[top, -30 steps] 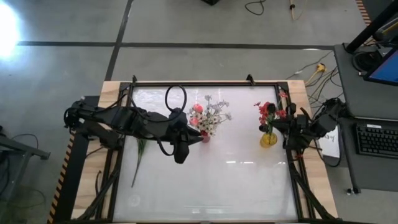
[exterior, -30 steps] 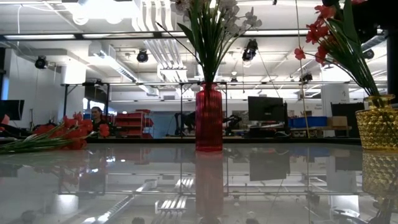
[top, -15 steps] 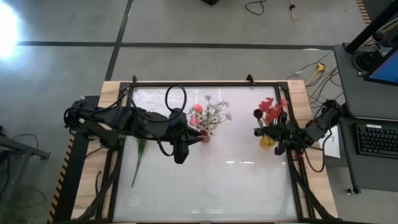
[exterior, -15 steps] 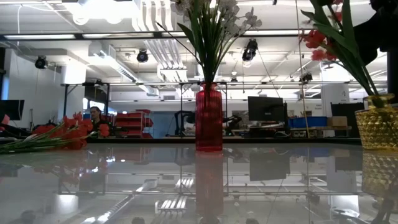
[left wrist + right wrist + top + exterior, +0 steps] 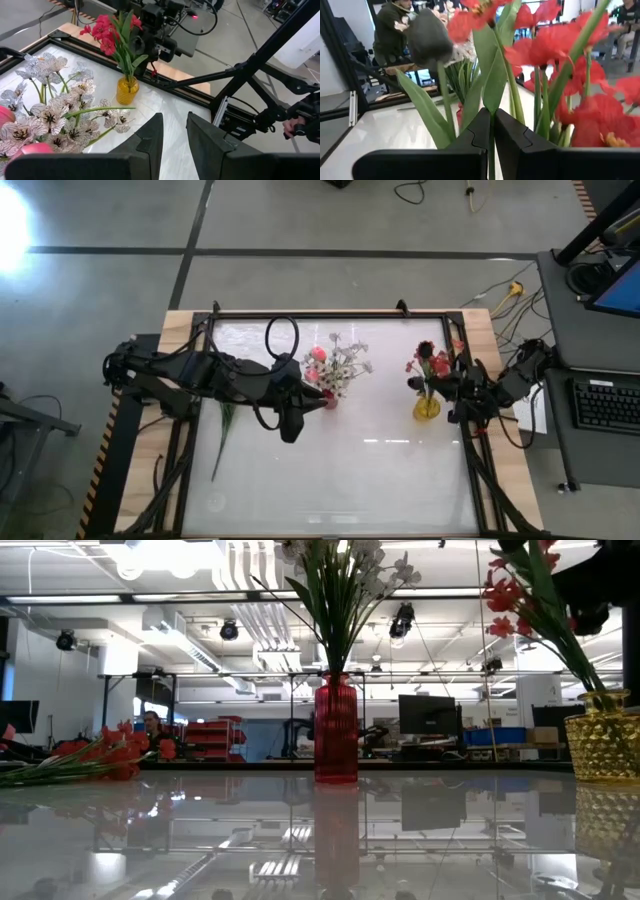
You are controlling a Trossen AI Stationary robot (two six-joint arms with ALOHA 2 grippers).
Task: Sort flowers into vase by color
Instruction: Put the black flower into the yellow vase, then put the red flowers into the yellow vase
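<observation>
A red vase (image 5: 328, 397) stands mid-table with white blossoms and pink buds (image 5: 318, 354) in it. My left gripper (image 5: 315, 402) hovers open just left of it, empty; its fingers (image 5: 150, 137) frame the table beyond. A yellow vase (image 5: 427, 409) stands on the right and holds red flowers (image 5: 427, 361) on green stems. My right gripper (image 5: 448, 388) is shut on one of those stems, right of the bunch. More red flowers (image 5: 105, 748) lie flat on the table at the left, their stem (image 5: 222, 435) beside the left arm. My right gripper pinches a green stem (image 5: 491, 117) of the red flowers between its two fingers, above the yellow vase's mouth. The fingers come level from the table's right and lie across the upright stem. The stem's lower end sits in the yellow vase (image 5: 603, 745).
The table is a glossy white sheet in a black frame (image 5: 330, 313). Its near half (image 5: 340, 480) is bare. A desk with a keyboard (image 5: 605, 402) stands to the right, and a person (image 5: 392, 30) stands beyond the table.
My right gripper has shifted a little toward the table's left with the red bunch in its hold. The bunch leaned toward the far right corner and swung back upright. The yellow vase has slid slightly left and toward the near edge.
</observation>
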